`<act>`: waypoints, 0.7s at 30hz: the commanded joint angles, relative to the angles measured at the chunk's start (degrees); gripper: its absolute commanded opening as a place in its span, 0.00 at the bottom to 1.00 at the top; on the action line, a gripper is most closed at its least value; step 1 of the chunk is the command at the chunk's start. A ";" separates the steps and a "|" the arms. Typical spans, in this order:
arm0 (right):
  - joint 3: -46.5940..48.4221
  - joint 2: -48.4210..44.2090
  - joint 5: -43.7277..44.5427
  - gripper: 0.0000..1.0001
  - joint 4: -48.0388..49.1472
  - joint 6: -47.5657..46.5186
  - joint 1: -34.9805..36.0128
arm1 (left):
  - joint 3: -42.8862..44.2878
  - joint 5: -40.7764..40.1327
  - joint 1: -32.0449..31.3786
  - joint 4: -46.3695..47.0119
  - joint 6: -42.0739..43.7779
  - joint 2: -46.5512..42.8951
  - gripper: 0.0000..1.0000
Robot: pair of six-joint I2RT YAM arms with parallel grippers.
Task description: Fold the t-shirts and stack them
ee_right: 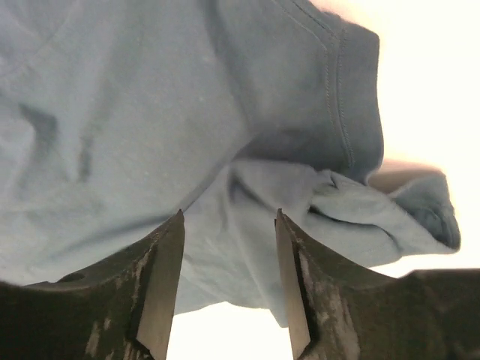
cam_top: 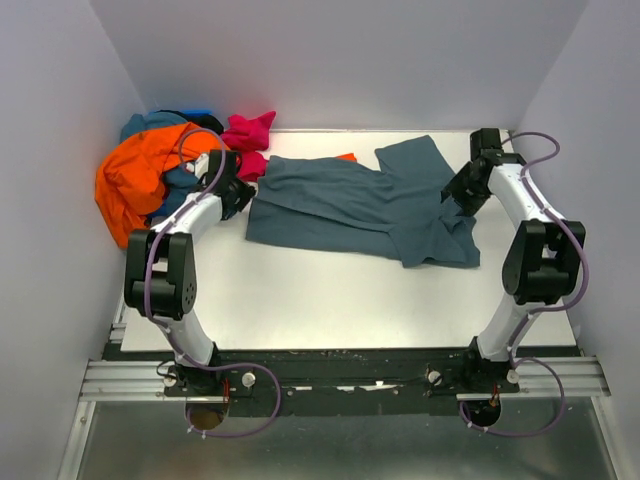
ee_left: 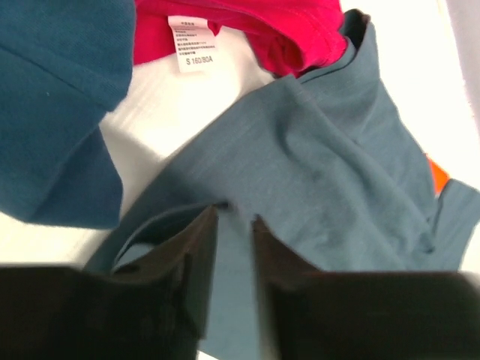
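Observation:
A slate blue-grey t-shirt (cam_top: 350,205) lies spread and rumpled across the back half of the white table (cam_top: 330,300). My left gripper (cam_top: 238,192) sits at its left edge. In the left wrist view the left gripper (ee_left: 235,217) has its jaws a narrow way apart, with the shirt's cloth (ee_left: 330,165) in the gap. My right gripper (cam_top: 465,188) is over the shirt's right end. The right wrist view shows the right gripper (ee_right: 229,216) open, its jaws wide over a bunched fold of the shirt (ee_right: 112,112).
More t-shirts are heaped at the back left corner: a bright orange one (cam_top: 130,180), a teal-blue one (cam_top: 150,123) (ee_left: 52,97) and a magenta one (cam_top: 248,130) (ee_left: 262,26) showing a white label (ee_left: 193,41). An orange scrap (cam_top: 346,157) peeks from behind the slate shirt. Walls close in on three sides.

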 commanded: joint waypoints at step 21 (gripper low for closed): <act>-44.95 -33.78 5.31 0.42 13.15 9.57 -8.23 | -24.98 1.65 0.68 6.64 -0.57 -22.58 0.50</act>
